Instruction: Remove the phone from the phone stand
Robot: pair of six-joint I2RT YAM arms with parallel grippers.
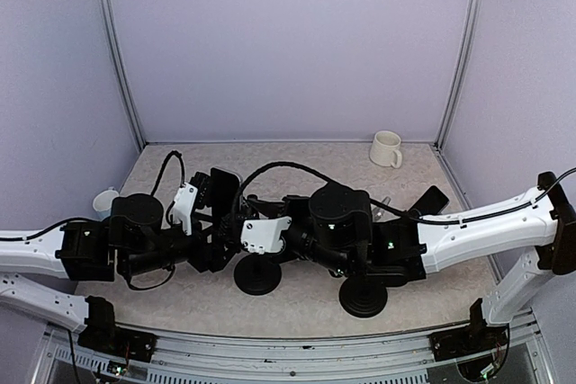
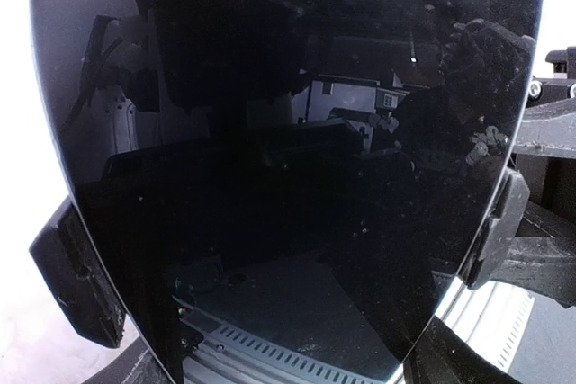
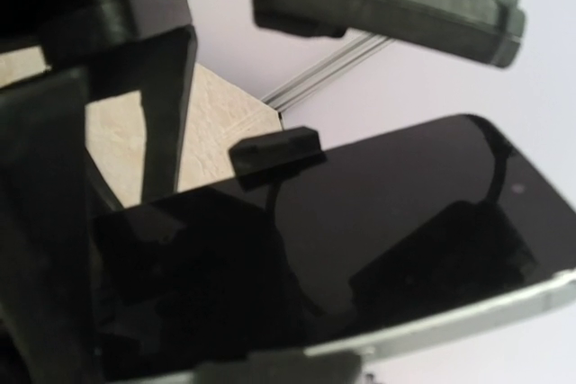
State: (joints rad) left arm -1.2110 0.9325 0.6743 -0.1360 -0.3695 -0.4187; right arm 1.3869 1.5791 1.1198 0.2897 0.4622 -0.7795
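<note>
**Overhead view**
- Left hand (image 1: 216, 213): 1. It reaches in from the left, and the phone (image 1: 225, 188) stands upright right at its fingertips.
- Right hand (image 1: 243, 229): 1. It reaches in from the right, close beside the left hand and just above a round black base.
- Round black bases: 2. The stand base (image 1: 256, 276) sits directly under the right hand. The second base (image 1: 363, 297) lies back under that arm's wrist.
- Mug (image 1: 386, 148): 1. It is far beyond both hands, near the back right corner.
- Pale cup (image 1: 106, 200): 1. It is behind the left hand, at the left wall.
- Black slab (image 1: 430, 200): 1. It is behind the right hand, near the right wall.
- Open room: a bare strip of table (image 1: 297, 155) runs beyond both hands up to the back wall. The near edge is crowded by the arms.

**Left wrist view**
- The phone (image 2: 288, 177) fills the view, glass toward the camera.
- Fingers (image 2: 76, 285): 2. One lies against each long edge, so this hand is grasping the phone.

**Right wrist view**
- The phone (image 3: 405, 249) lies slantwise ahead of the hand, with its silver edge nearest.
- Gripper fingers: 2. One sits on each long edge of the phone.
- I cannot tell whether this hand is clenched or released.
</note>
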